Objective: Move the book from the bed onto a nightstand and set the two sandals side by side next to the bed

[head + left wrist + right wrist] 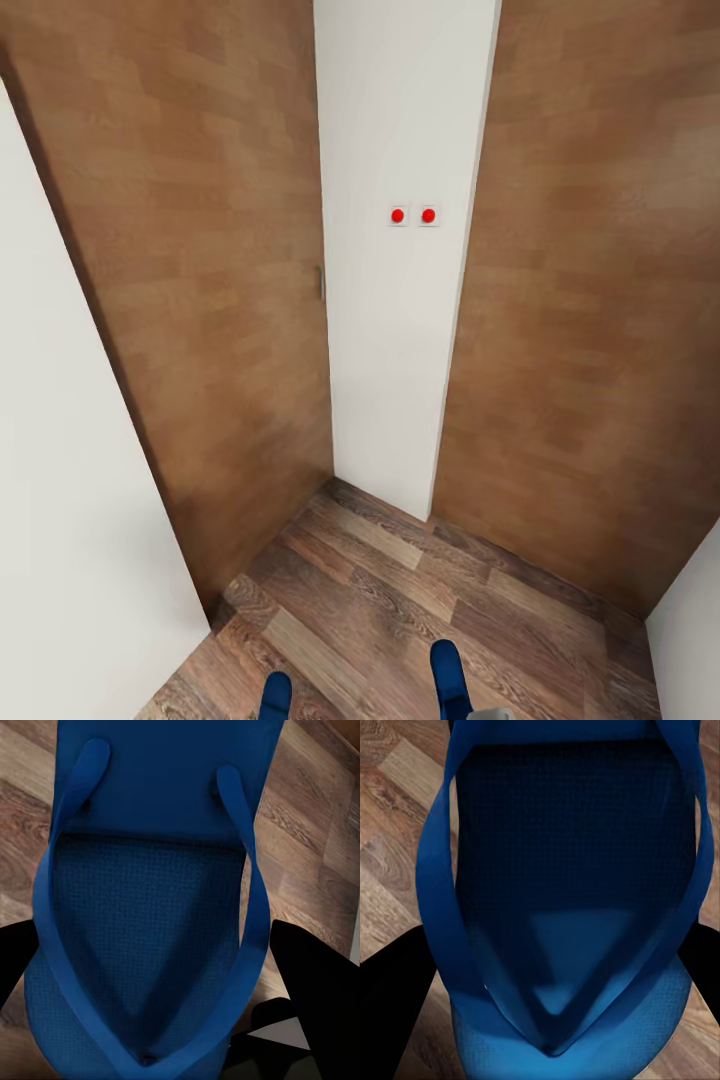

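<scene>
Two sandals: blue, one per gripper
Left gripper: clamped on left sandal; above wood floor
Right gripper: clamped on right sandal; white wall ahead

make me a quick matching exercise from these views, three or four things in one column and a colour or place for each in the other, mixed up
Things:
1. two round buttons
2. sandal in the left claw
3. floor
4. wall strip holding the buttons

Matches:
a. white
b. brown wood planks
c. red
d. blue, straps meeting in a V

Pairs: 1-c, 2-d, 3-b, 4-a
</scene>
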Robot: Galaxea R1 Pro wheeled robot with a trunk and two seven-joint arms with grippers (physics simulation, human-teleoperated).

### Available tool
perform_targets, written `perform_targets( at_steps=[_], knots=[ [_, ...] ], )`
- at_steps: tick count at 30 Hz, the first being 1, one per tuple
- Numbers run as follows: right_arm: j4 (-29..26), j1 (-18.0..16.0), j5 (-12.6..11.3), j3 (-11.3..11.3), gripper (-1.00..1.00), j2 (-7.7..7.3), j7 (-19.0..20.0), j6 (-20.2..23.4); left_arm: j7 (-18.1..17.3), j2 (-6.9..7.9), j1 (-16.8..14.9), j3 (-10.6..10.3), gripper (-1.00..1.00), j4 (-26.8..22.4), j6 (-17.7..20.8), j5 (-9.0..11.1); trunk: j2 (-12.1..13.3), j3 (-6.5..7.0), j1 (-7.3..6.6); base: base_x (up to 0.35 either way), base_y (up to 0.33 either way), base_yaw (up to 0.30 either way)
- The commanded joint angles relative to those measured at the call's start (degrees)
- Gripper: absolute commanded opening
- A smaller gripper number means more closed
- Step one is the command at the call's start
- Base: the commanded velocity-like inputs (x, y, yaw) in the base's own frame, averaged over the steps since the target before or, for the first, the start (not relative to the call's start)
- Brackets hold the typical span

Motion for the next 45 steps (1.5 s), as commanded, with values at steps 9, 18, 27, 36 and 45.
perform_targets(
  at_steps=[9,18,27,36,45],
  knots=[
    [0.26,-0.1,-0.53,0.4,-1.0,0.0,0.26,-0.42,-0.03,0.05,-0.05,-0.47,-1.0,0.08,-0.27,0.49,-0.04,-0.06,0.0,0.0,0.0,0.29],
    [0.26,-0.1,-0.53,0.4,-1.0,0.0,0.26,-0.42,-0.03,0.05,-0.05,-0.47,-1.0,0.08,-0.27,0.49,-0.04,-0.06,0.0,0.0,0.0,0.29],
    [0.26,-0.1,-0.53,0.4,-1.0,0.0,0.26,-0.42,-0.03,0.05,-0.05,-0.47,-1.0,0.08,-0.27,0.49,-0.04,-0.06,0.0,0.0,0.0,0.29],
    [0.26,-0.1,-0.53,0.4,-1.0,0.0,0.26,-0.42,-0.03,0.05,-0.05,-0.47,-1.0,0.08,-0.27,0.49,-0.04,-0.06,0.0,0.0,0.0,0.29],
    [0.26,-0.1,-0.53,0.4,-1.0,0.0,0.26,-0.42,-0.03,0.05,-0.05,-0.47,-1.0,0.08,-0.27,0.49,-0.04,-0.06,0.0,0.0,0.0,0.149]
  ],
)
